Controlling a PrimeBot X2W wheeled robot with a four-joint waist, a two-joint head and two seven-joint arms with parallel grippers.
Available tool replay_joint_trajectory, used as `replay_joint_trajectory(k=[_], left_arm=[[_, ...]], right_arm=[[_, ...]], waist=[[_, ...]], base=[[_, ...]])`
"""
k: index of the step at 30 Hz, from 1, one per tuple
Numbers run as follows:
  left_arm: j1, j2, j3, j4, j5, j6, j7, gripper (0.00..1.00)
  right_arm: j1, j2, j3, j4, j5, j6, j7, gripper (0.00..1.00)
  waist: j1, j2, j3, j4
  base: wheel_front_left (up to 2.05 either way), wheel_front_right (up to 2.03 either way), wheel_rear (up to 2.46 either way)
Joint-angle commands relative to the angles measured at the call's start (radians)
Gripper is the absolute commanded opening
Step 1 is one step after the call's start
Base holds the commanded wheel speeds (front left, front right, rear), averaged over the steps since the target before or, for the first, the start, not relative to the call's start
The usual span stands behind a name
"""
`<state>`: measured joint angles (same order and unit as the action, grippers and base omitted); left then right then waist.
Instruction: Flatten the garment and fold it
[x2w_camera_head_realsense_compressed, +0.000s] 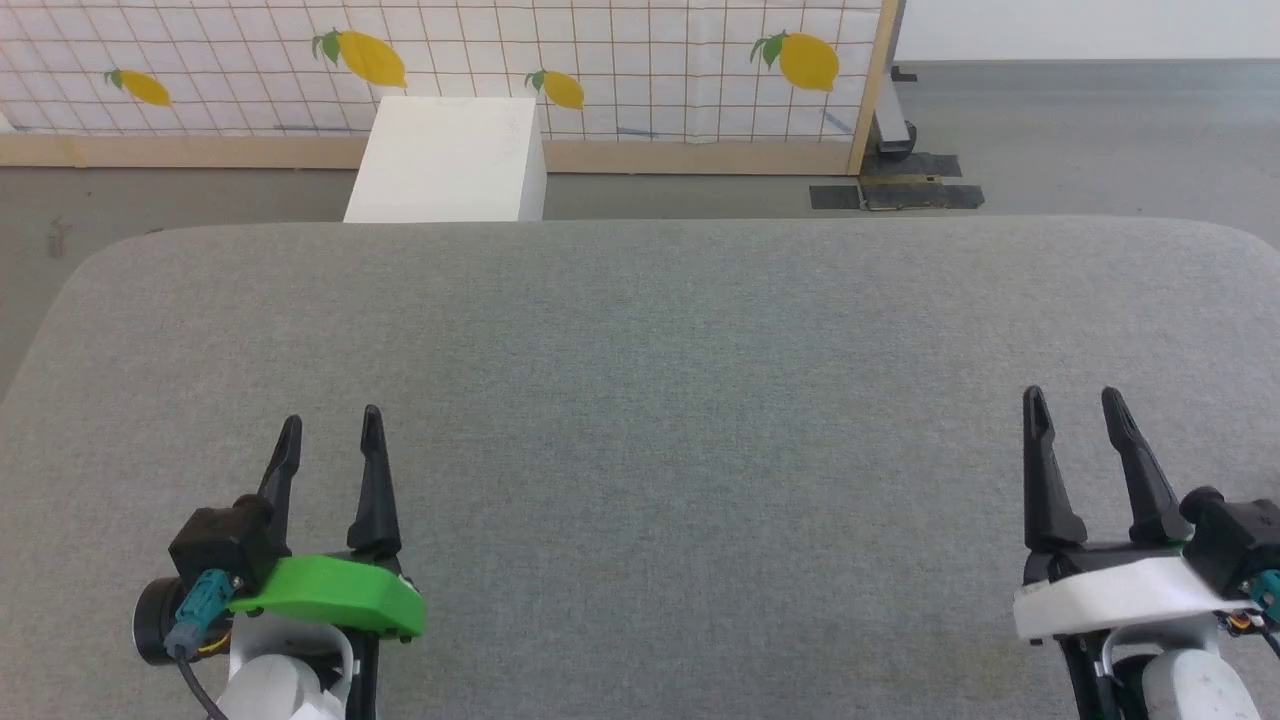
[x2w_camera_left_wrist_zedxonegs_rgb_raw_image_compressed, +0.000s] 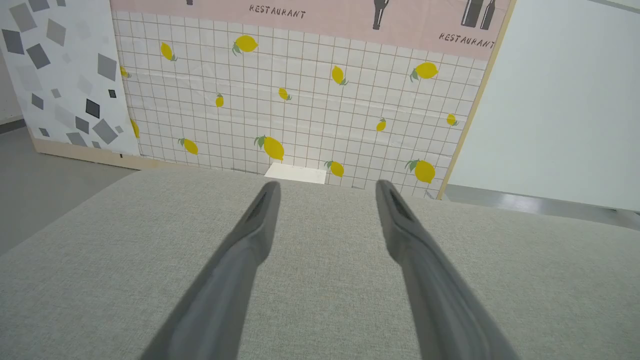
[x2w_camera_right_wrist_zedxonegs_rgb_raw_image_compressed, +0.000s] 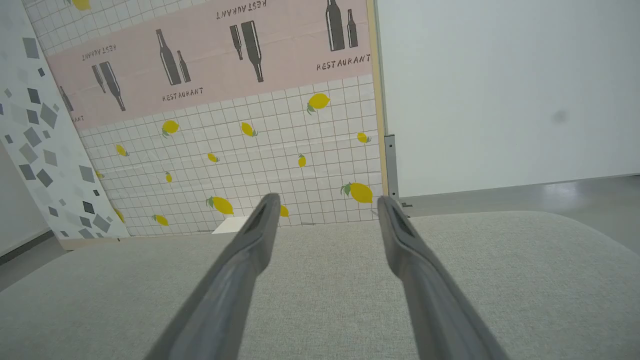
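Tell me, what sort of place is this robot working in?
Probably a staged test room, not a real restaurant: a printed lemon-and-RESTAURANT backdrop panel edged in wood stands on a grey floor, behind a fabric-covered table and a white box.

Front and centre: grey fabric-covered table (x2w_camera_head_realsense_compressed: 640, 330), far corners rounded. Just beyond the table's far edge, left of its middle, a white box (x2w_camera_head_realsense_compressed: 450, 160) standing on the grey floor (x2w_camera_head_realsense_compressed: 1080, 140). Farther back from the table, upright, a lemon-print grid panel (x2w_camera_head_realsense_compressed: 620, 70) on a wooden base rail (x2w_camera_head_realsense_compressed: 200, 150). High above the table's far edge, a pink band (x2w_camera_left_wrist_zedxonegs_rgb_raw_image_compressed: 325, 20) with black bottles and the word RESTAURANT. Off the table's far-left corner, a panel of grey squares (x2w_camera_left_wrist_zedxonegs_rgb_raw_image_compressed: 60, 75). Past the far-right corner, black floor tape (x2w_camera_head_realsense_compressed: 900, 195) and a plain white wall (x2w_camera_right_wrist_zedxonegs_rgb_raw_image_compressed: 500, 90).
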<state>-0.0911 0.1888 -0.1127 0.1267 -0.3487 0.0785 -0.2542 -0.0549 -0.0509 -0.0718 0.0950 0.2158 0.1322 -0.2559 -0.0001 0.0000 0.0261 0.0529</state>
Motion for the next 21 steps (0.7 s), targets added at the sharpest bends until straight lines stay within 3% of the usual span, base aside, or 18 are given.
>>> replay_joint_trajectory(k=[1,12,21], left_arm=[[0.011,-0.008,0.007,0.007,0.006,-0.009,-0.007,1.0],[0.026,-0.062,0.037,0.058,0.047,-0.025,-0.008,1.0],[0.024,-0.073,0.041,0.1,0.077,-0.04,-0.008,1.0]], right_arm=[[0.019,0.001,-0.006,-0.004,0.001,-0.002,-0.006,1.0],[0.073,0.001,0.02,0.007,0.002,-0.002,-0.006,1.0],[0.078,0.001,0.041,0.028,0.006,-0.002,-0.006,1.0]], waist=[[0.0001,0.0,-0.001,0.005],[0.0001,0.0,-0.005,0.01],[0.0001,0.0,-0.01,0.01]], base=[[0.0,0.0,0.0],[0.0,0.0,0.0],[0.0,0.0,0.0]])
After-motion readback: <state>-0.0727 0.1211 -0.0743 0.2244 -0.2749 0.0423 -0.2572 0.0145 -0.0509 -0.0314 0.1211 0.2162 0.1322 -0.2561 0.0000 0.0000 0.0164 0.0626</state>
